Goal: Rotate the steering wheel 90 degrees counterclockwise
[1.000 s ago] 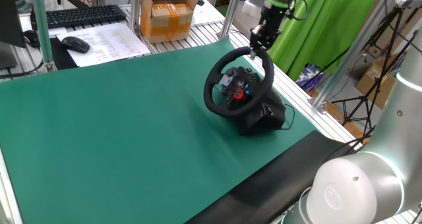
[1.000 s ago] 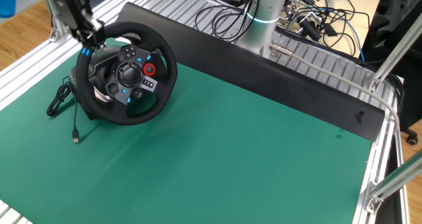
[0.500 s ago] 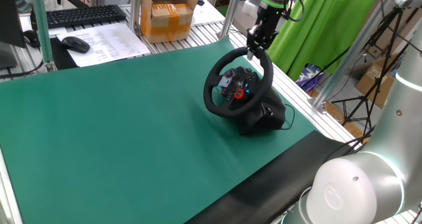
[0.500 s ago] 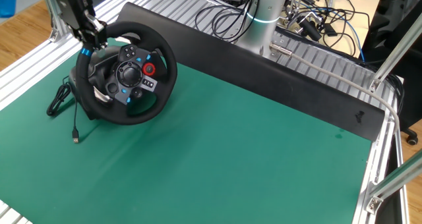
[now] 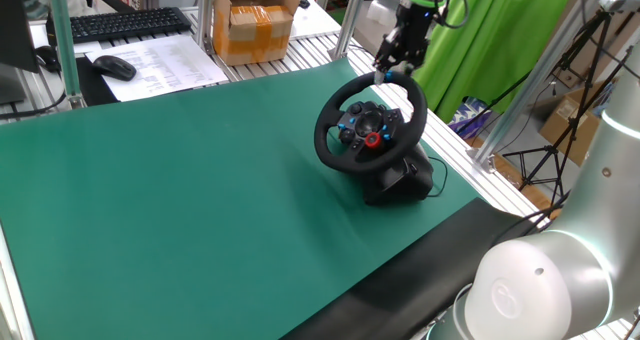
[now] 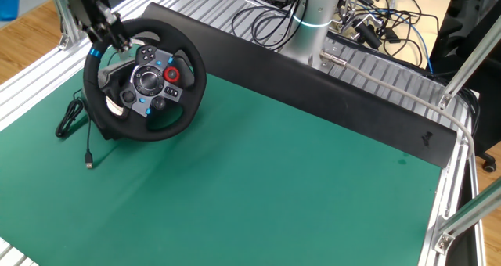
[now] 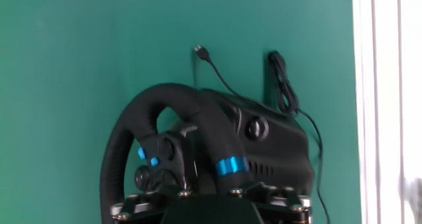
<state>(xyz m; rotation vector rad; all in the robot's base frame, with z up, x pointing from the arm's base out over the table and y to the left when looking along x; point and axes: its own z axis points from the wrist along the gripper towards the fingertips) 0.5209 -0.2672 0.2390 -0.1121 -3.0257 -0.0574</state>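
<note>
The steering wheel [image 5: 372, 127] is black and round with a red off-centre knob [image 5: 373, 137] and coloured buttons. It stands on its black base [image 5: 405, 175] at the right edge of the green mat. It also shows in the other fixed view [image 6: 145, 78] and the hand view [image 7: 198, 112]. My gripper [image 5: 386, 70] comes down from above and is shut on the top of the rim at the blue stripe [image 7: 231, 166]. In the other fixed view the gripper [image 6: 100, 41] sits at the rim's upper left. My fingertips are hidden behind the hand's body in the hand view.
The wheel's cable [image 6: 74, 121] and USB plug [image 7: 198, 51] lie on the mat beside the base. A cardboard box [image 5: 255, 25], keyboard [image 5: 120, 22] and mouse [image 5: 113, 67] sit beyond the mat. Aluminium frame posts [image 5: 350, 20] stand near the gripper. The arm's base [image 6: 317, 23] stands among cables.
The gripper has moved a little while holding the rim. The wheel face has shifted with it, and the red knob and buttons sit slightly higher than before.
</note>
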